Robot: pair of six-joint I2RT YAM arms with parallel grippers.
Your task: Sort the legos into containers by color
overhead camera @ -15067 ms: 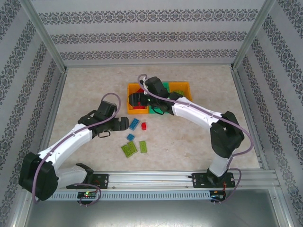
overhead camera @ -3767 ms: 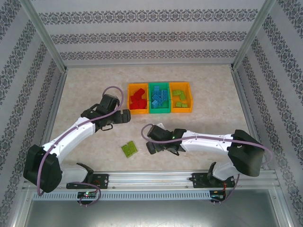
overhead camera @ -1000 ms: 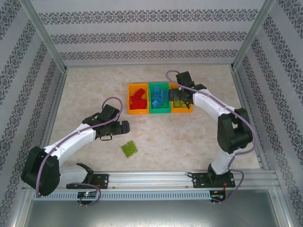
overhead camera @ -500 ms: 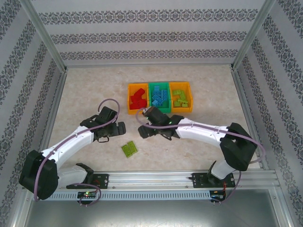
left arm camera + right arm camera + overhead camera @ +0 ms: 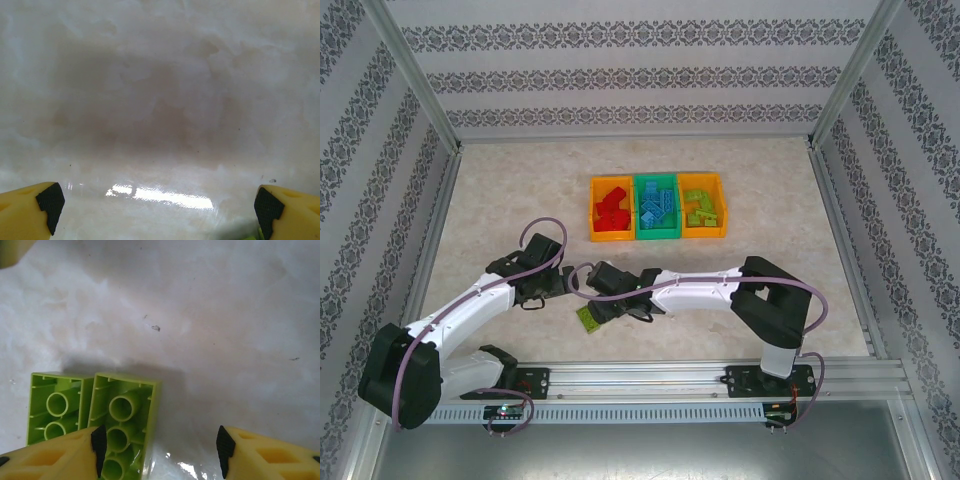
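Note:
Two lime green legos lie upside down, side by side, on the table (image 5: 587, 320). In the right wrist view they are the left lego (image 5: 56, 407) and the right lego (image 5: 126, 415). My right gripper (image 5: 161, 450) hangs low over them, open. The right lego sits between the jaws, against the left fingertip (image 5: 98, 447), with a wide gap to the other. From above, the right gripper (image 5: 604, 306) covers part of the pair. My left gripper (image 5: 157, 210) is open over bare table, just left of them (image 5: 563, 283). The containers stand at the back: red legos (image 5: 612, 212), blue (image 5: 657, 207), lime (image 5: 701, 205).
The metal rail (image 5: 650, 378) with both arm bases runs along the near edge. Patterned walls and frame posts (image 5: 440, 130) close in the table on three sides. The right arm's elbow (image 5: 767, 290) rises at the near right.
My right arm has swung from the lime container down to the near left and now sits over the two lime legos, its jaws narrower. The left gripper has drifted slightly toward me.

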